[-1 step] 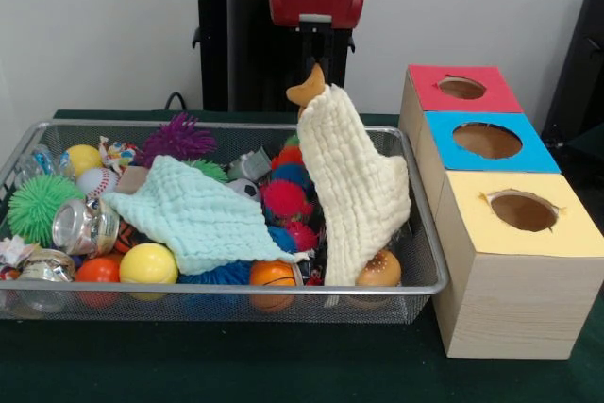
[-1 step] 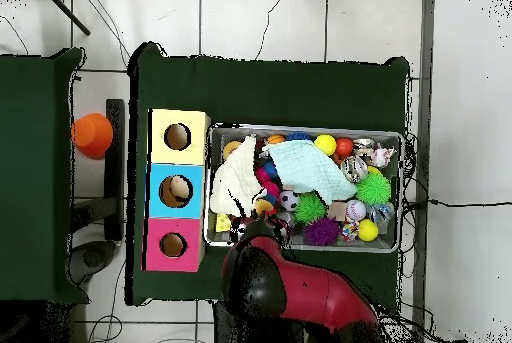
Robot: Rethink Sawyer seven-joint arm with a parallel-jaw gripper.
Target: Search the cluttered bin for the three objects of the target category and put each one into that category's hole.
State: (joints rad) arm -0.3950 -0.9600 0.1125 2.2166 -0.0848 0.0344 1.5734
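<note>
cream cloth (image 1: 359, 186) hanging from gripper (image 1: 316, 71), trailing into bin (image 1: 415, 233) | fingers pinching the tip of an orange toy (image 1: 308, 89) above it | soft, light, draping | holes (image 1: 488, 140) waiting beside bin

No legible txt, labels, brands or nos. on anything in either view.

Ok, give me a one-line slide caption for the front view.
Hand lifts a cream cloth from the cluttered wire bin beside three holed boxes.
</note>
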